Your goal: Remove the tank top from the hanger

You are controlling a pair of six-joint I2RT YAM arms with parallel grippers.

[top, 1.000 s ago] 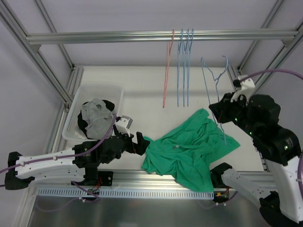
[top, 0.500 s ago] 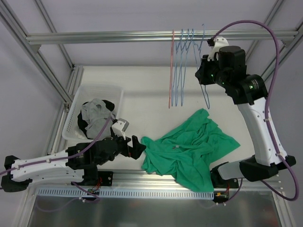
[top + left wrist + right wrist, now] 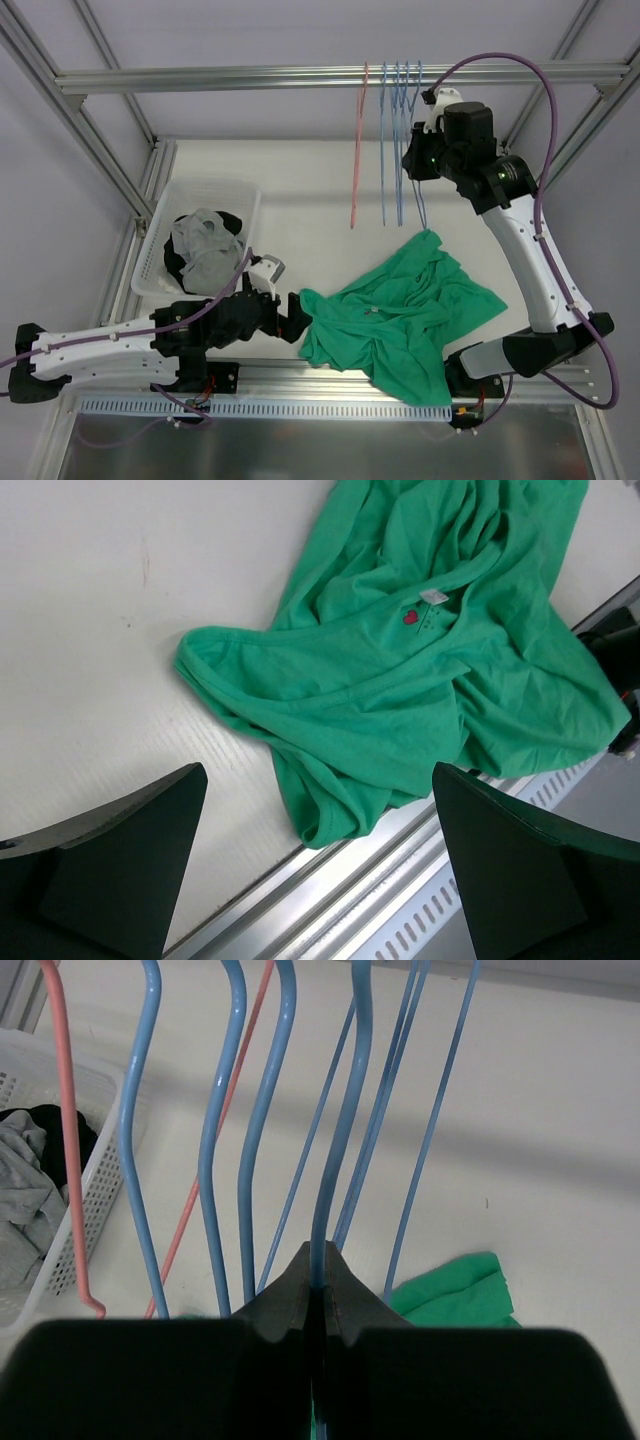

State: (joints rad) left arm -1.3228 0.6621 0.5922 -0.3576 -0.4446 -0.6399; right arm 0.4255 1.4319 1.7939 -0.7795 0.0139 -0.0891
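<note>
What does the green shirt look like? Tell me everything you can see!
The green tank top is bright green and looks like soft, thin cloth. It has a tiny red heart and a small white tag at its neckline. It lies crumpled and folded over itself on the white table, and no hanger shows in it. Its near edge droops onto the metal rail at the table's front.
</note>
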